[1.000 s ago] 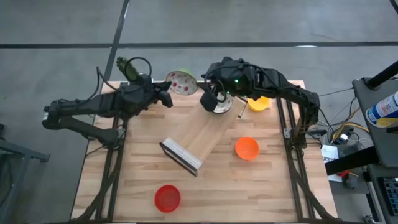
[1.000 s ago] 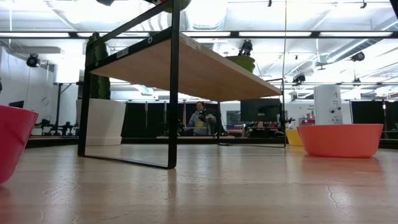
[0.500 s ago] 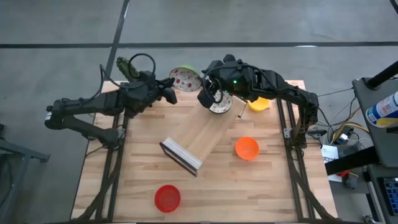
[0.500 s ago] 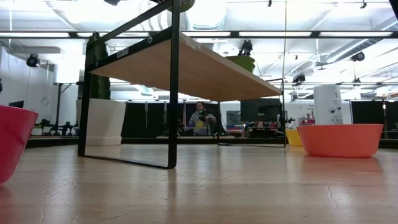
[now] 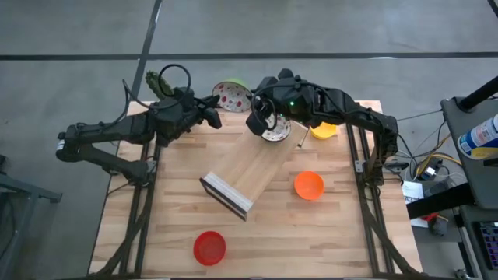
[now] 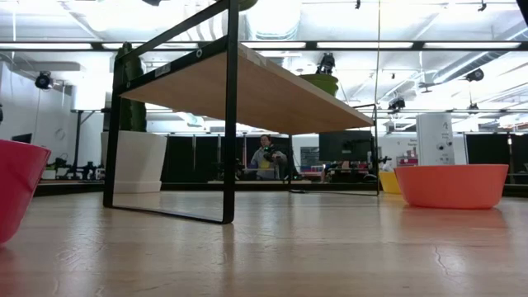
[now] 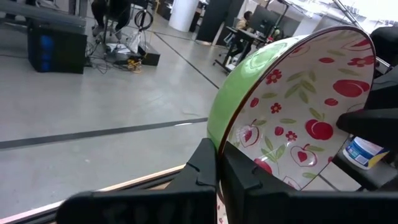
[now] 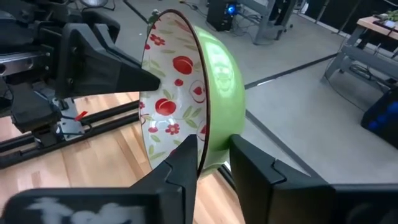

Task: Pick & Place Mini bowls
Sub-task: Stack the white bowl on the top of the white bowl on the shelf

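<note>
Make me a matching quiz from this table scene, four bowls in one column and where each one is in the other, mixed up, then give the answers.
Things
1. red bowl
2. orange bowl
3. yellow bowl
4. green bowl with red fruit pattern

Places
A. held on edge between the left gripper and the right gripper
B. near edge of the table
C. far right corner, by the right arm
D. right of the wooden shelf

Pairs: 1-B, 2-D, 3-C, 4-A

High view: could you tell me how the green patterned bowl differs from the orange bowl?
The green patterned bowl is held tilted by the left gripper at its rim; the orange bowl sits upright on the table. The green patterned bowl is fruit-printed inside; the orange bowl is plain. Both are small and round.
</note>
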